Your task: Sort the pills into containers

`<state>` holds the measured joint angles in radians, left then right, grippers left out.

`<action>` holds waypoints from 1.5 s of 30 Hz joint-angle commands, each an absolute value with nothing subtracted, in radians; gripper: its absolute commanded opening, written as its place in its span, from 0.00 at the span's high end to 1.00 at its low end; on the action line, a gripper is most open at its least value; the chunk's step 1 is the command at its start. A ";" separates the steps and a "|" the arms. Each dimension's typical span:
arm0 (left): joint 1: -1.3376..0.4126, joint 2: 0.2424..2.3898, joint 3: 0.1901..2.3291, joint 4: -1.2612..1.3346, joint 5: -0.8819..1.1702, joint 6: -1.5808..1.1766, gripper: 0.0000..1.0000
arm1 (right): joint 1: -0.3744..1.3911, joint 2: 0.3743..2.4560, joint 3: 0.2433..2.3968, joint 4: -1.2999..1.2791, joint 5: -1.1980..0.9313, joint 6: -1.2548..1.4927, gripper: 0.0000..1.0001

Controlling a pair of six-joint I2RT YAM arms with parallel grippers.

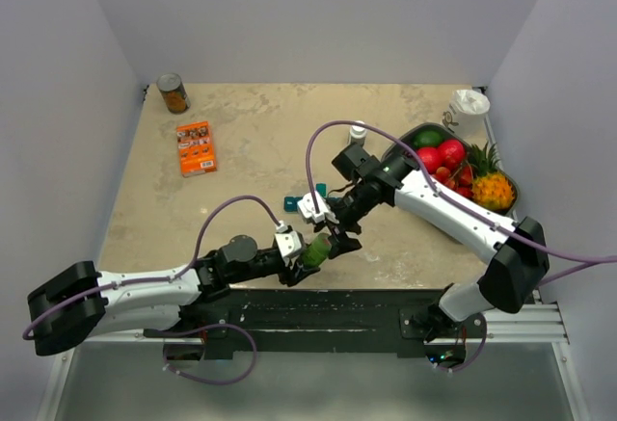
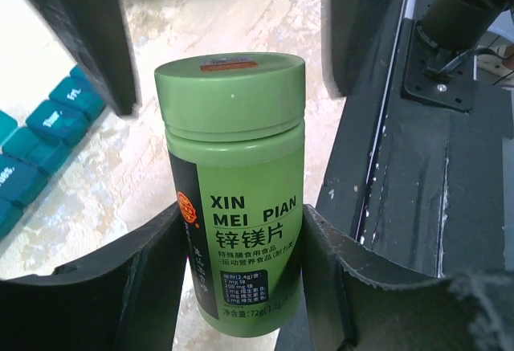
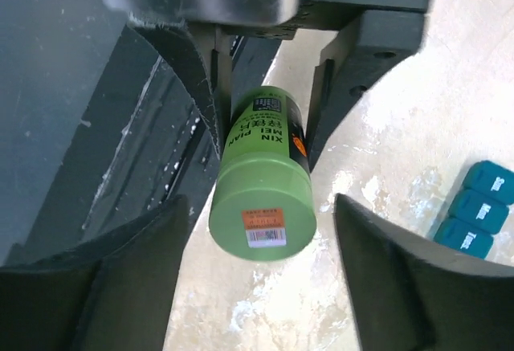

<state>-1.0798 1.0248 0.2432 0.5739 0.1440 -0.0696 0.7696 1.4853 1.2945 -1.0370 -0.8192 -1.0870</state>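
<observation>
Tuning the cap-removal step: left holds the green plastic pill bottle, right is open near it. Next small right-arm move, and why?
Probably ease the right gripper forward and close on the round green cap. The left gripper clamps the green plastic pill bottle by its body, the cap is still on, and the right jaws stand wide open either side of it, not touching.

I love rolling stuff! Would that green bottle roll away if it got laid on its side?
Probably: the green bottle is round and smooth, so on its side it would likely roll. It looks like stiff plastic, unlikely to squash in the left pincer. Its glossy label might be slippery.
</observation>
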 commanded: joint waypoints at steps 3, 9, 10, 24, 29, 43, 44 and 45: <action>-1.075 0.993 0.226 0.641 0.088 -0.106 1.00 | 0.730 1.413 1.393 -0.922 -0.830 -0.751 0.07; -1.077 0.950 0.196 0.687 0.003 -0.150 1.00 | 0.696 1.336 1.303 -0.675 -0.740 -0.186 0.01; -1.077 0.950 0.196 0.701 0.003 -0.158 1.00 | 0.696 1.322 1.280 -0.646 -0.711 -0.057 0.01; -1.077 0.963 0.201 0.732 -0.051 -0.176 1.00 | 0.706 1.355 1.155 -0.509 -0.594 0.173 0.01; -1.077 0.956 0.201 0.727 -0.075 -0.175 1.00 | 0.719 1.353 1.126 -0.511 -0.601 0.153 0.02; -1.077 0.951 0.199 0.721 -0.086 -0.181 1.00 | 0.730 1.408 1.160 -0.522 -0.658 0.094 0.40; -1.077 0.948 0.196 0.721 -0.086 -0.179 1.00 | 0.730 1.423 1.170 -0.534 -0.670 0.083 0.49; -1.077 0.945 0.195 0.719 -0.086 -0.178 1.00 | 0.730 1.430 1.177 -0.540 -0.675 0.077 0.53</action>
